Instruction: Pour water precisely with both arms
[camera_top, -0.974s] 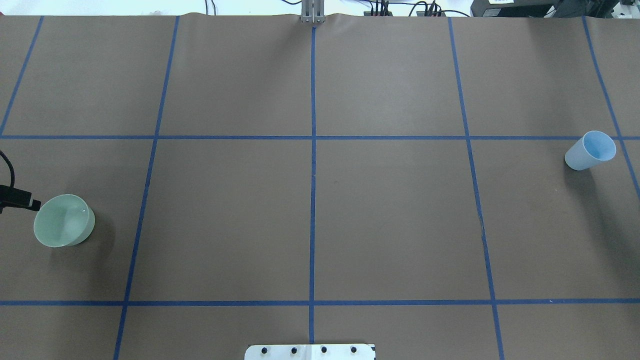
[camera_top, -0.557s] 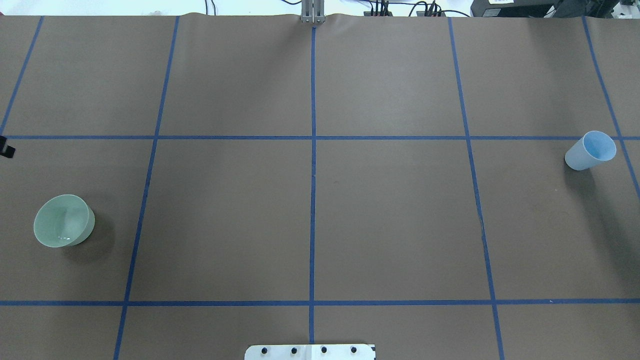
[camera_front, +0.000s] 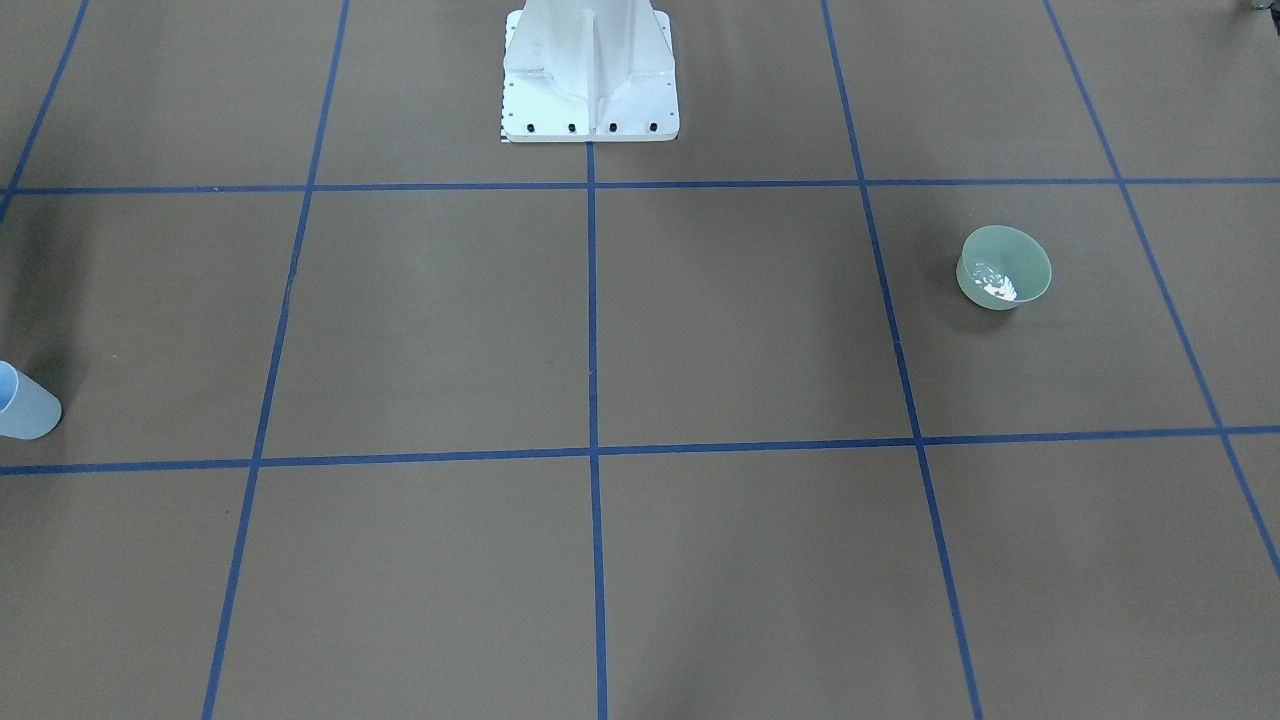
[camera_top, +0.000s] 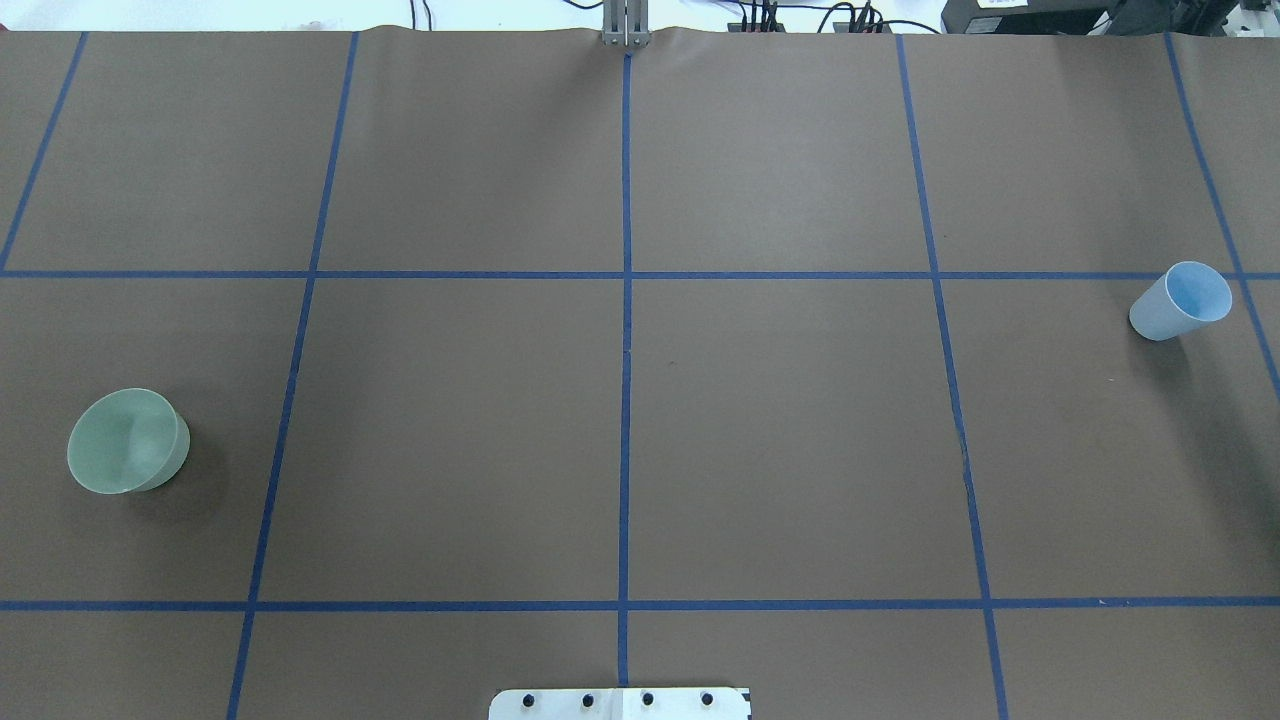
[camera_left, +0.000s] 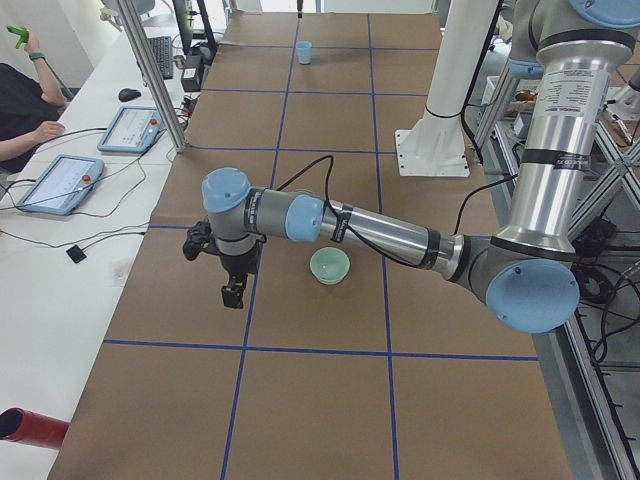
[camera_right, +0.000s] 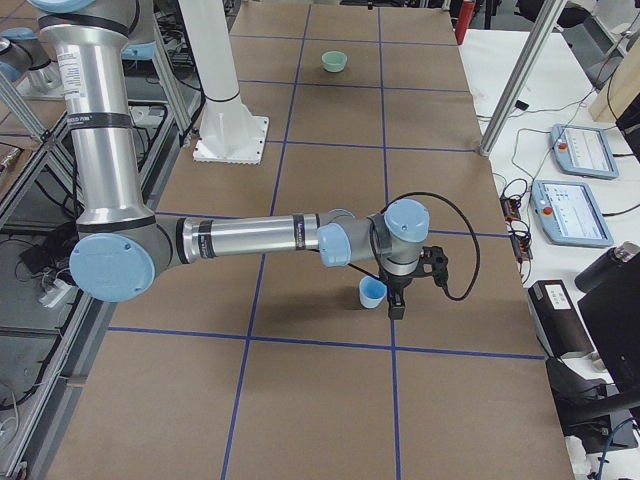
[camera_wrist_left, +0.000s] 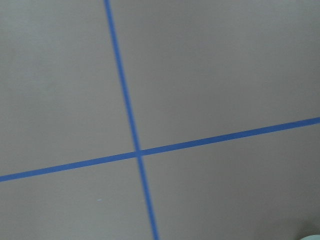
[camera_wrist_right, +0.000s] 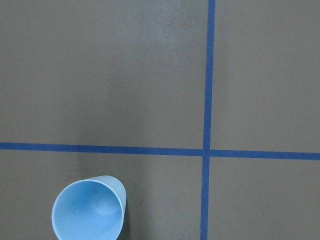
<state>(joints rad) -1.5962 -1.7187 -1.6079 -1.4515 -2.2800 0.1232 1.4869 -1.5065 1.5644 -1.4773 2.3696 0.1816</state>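
**Position.** The cup (camera_wrist_right: 89, 210) stands upright on the worktop (camera_top: 780, 420) at the robot's right end. The bowl (camera_top: 128, 441) stands at the left end, well apart from it. Neither is held. The right gripper (camera_right: 394, 308) hangs just beside the cup. The left gripper (camera_left: 232, 293) hangs near the bowl, on its outer side. Both show only in the side views, so I cannot tell whether the fingers are wide or narrow.

**Step.** The cup holds no visible water, and the bowl shows a glint at its bottom, possibly water. The pour is therefore judged done, with both vessels set down.

**Next move.** Raise each gripper straight up before swinging it, so that no finger clips a rim.

**Surroundings.**
- The pedestal (camera_front: 590, 70) stands at the robot's edge.
- Blue tape (camera_top: 625, 400) marks a grid on the worktop.
- Tablets (camera_left: 60, 183) and a seated person (camera_left: 20, 110) are beyond the long side opposite the pedestal.

None of these lies between a gripper and its vessel.
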